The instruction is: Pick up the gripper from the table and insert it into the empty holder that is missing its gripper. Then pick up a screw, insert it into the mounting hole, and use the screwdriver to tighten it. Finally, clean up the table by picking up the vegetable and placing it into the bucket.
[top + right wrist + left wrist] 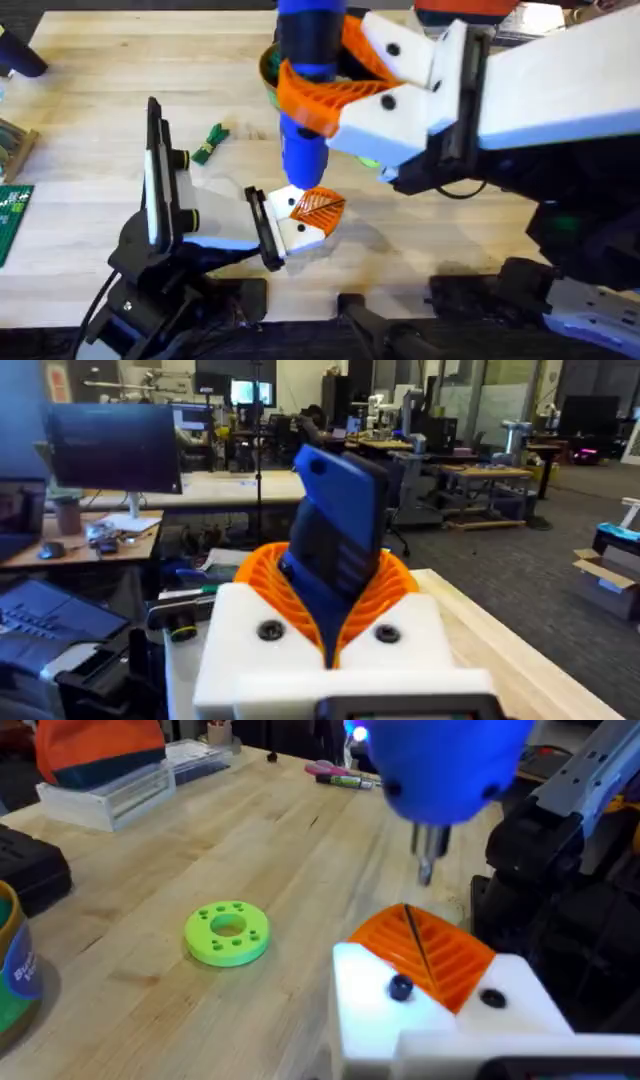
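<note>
My right gripper (340, 95) is shut on the blue screwdriver (305, 80), which stands upright with its tip down. Its orange pads (400, 590) clamp the blue body (335, 550). The silver tip (427, 860) hangs just above the orange ribbed gripper (440, 955), which sits in the white holder (420, 1020) on my left gripper (305, 215). Two dark screw heads (400, 987) show on the holder's face. The green vegetable (210, 143) lies on the table (100, 80), left of the screwdriver. The bucket (268, 65) stands behind the screwdriver, mostly hidden.
A bright green ring (228, 932) lies flat on the table beyond the holder. A black case (30, 865) and a clear box (110, 795) stand farther back. A green circuit board (12, 215) sits at the table's left edge.
</note>
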Controlling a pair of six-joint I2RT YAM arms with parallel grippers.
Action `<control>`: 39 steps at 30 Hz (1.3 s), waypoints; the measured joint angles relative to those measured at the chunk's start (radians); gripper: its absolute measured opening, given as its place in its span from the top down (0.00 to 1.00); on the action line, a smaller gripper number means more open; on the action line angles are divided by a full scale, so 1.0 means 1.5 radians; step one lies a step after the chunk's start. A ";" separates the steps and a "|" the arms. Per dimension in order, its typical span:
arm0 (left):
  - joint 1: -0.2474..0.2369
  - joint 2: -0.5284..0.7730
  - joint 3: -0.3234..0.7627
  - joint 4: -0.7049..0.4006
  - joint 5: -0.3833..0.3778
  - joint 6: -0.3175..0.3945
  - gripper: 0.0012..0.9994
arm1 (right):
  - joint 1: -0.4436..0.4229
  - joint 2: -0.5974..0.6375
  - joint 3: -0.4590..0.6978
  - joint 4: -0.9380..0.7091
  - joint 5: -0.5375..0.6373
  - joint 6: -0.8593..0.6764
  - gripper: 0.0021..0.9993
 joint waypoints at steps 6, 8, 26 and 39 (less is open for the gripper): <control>0.000 0.000 0.000 0.000 0.000 0.000 1.00 | 0.039 0.026 0.000 0.003 -0.004 -0.052 0.97; 0.000 0.000 0.000 0.000 0.000 0.000 1.00 | 0.054 0.035 0.000 0.003 -0.007 -0.082 0.97; 0.000 0.000 0.000 0.000 0.000 0.000 1.00 | 0.086 0.064 0.000 0.006 -0.012 -0.187 0.97; 0.000 0.000 0.000 0.000 0.000 0.000 1.00 | 0.086 0.061 0.000 0.059 -0.012 -0.160 0.97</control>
